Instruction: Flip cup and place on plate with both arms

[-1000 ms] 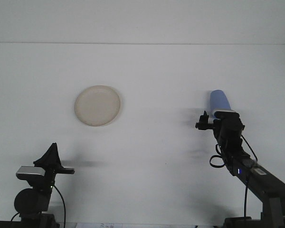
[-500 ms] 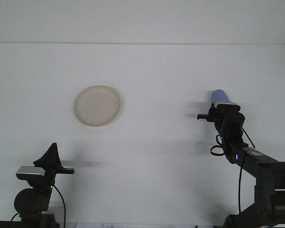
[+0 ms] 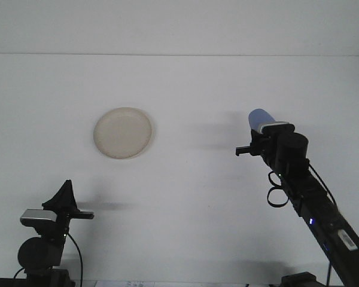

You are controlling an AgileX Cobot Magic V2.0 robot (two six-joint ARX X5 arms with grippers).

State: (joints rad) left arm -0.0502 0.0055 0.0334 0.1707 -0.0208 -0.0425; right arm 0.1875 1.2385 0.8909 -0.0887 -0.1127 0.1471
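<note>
At near left the left gripper [image 3: 66,192] sits low on the white table [image 3: 185,227], folded back; whether its fingers are apart cannot be told. Farther out, left of centre, lies the cream plate [image 3: 122,133], round, shallow and bare, with open table all around it. Nothing stands between it and the right side. There the right gripper [image 3: 264,133] holds the blue cup [image 3: 259,118], whose end pokes out beyond the wrist, well apart from the plate.

A blue cup [image 3: 260,118], a plain cream plate [image 3: 123,133], black arms, all on a white table [image 3: 191,197].
</note>
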